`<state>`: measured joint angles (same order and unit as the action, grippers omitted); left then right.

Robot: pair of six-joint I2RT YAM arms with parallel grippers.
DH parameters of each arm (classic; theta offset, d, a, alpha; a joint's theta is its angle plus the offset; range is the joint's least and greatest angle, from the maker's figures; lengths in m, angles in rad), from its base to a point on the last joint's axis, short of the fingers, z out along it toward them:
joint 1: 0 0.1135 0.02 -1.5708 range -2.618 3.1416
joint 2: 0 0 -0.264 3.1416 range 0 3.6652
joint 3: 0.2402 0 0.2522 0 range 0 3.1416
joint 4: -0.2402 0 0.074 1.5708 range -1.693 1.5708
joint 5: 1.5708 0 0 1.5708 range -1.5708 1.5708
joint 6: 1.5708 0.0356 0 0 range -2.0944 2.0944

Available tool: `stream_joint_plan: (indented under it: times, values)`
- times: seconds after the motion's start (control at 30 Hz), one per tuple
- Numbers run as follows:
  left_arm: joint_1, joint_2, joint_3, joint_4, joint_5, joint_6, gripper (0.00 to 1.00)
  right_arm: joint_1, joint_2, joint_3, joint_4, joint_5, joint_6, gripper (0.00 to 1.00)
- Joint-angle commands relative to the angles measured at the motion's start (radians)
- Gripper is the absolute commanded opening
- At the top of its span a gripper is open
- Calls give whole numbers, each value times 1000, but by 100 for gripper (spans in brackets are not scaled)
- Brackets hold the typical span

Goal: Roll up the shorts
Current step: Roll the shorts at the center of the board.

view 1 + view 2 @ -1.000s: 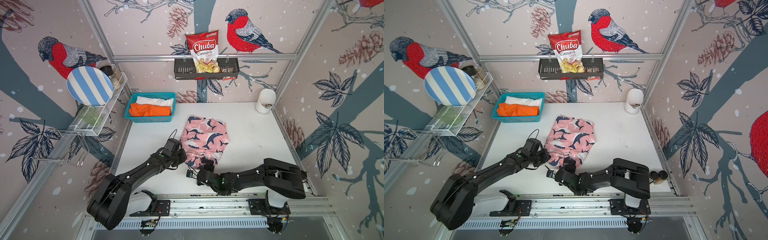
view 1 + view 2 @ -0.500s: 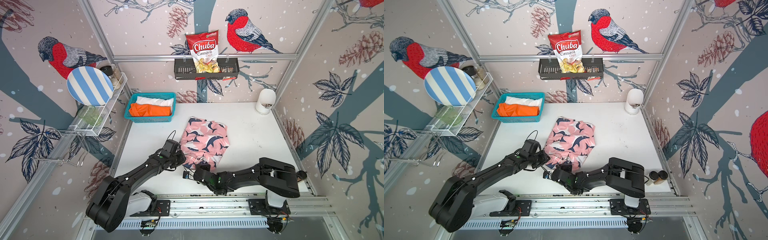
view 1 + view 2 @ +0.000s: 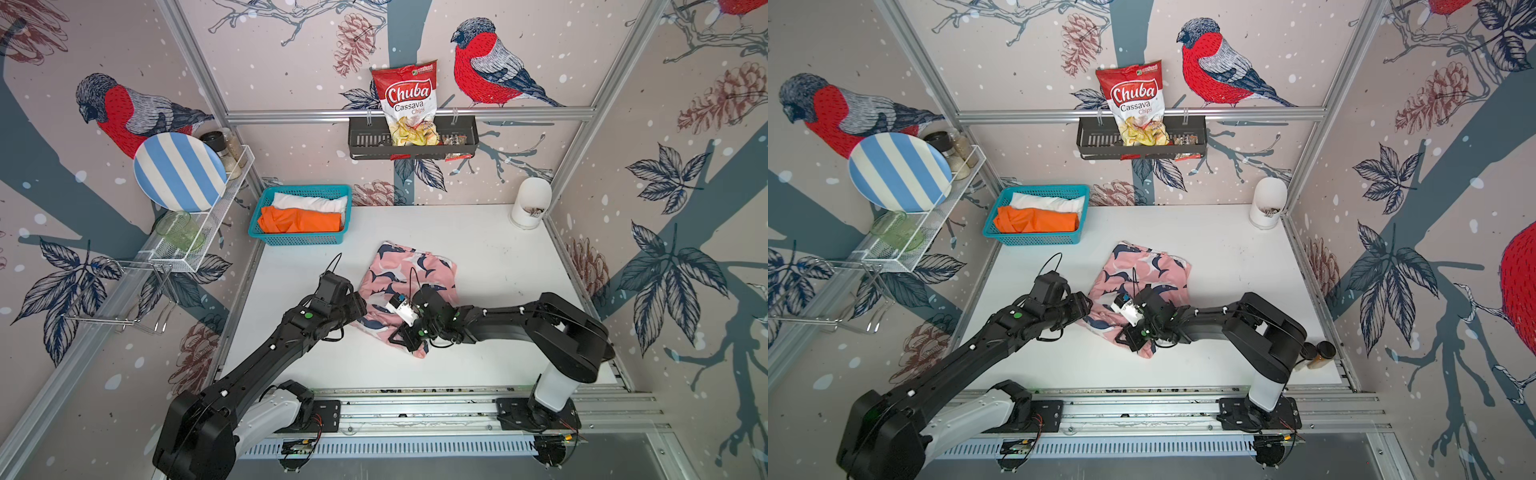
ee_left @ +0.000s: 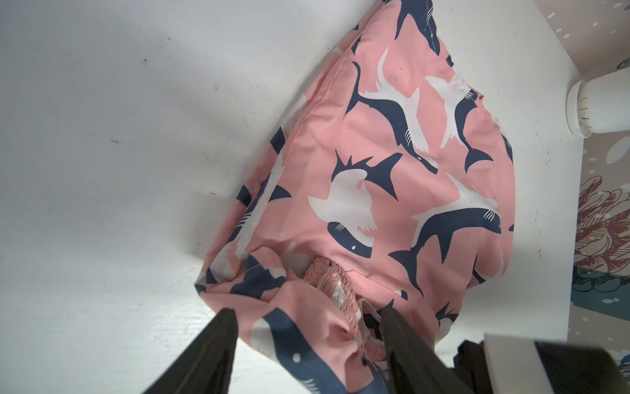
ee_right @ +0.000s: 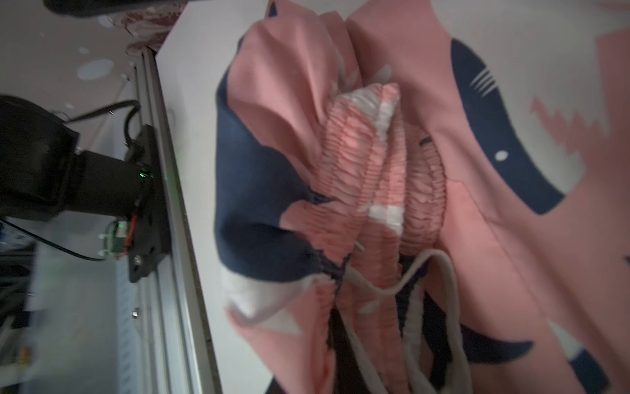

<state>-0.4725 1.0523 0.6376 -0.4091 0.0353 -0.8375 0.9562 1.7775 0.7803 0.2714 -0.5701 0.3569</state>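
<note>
Right pincer (image 3: pixel 409 334) is clenched on the waistband (image 5: pixel 358 163) of the pink shark shorts (image 3: pixel 409 270), probably to start the roll. Left pincer (image 4: pixel 308 315) is released, straddling the bunch.

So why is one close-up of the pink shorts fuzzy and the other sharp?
Right wrist view: the pink shorts sit close, so the folds are soft and dim, the rail beside them smeared. Left wrist view: print crisp, only the dark tips of the left tool and the right tool at the lower right blurred. Both top views: even light, sharp.
</note>
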Motion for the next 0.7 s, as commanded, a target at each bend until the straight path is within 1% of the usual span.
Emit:
stream_joint_plan:
  times: [0.0,0.1,0.23,0.4,0.5,0.6,0.67]
  values:
    - [3,38,10,4,52,20,69,-55,89,0,145,-257,299,0]
    - [-5,82,6,51,77,5,72,-89,143,-35,244,-278,419,0]
    - [-11,126,-13,86,90,-7,73,-126,179,-75,371,-294,587,0]
    - [-49,100,2,78,64,-32,74,-130,192,-44,289,-270,591,0]
    - [-96,60,52,2,-8,-49,74,-136,192,-42,285,-276,597,0]
    - [-155,24,65,-58,-61,-98,72,-140,196,-38,280,-281,599,0]
    - [-181,-1,40,-78,-77,-142,70,-141,197,-36,281,-283,599,0]
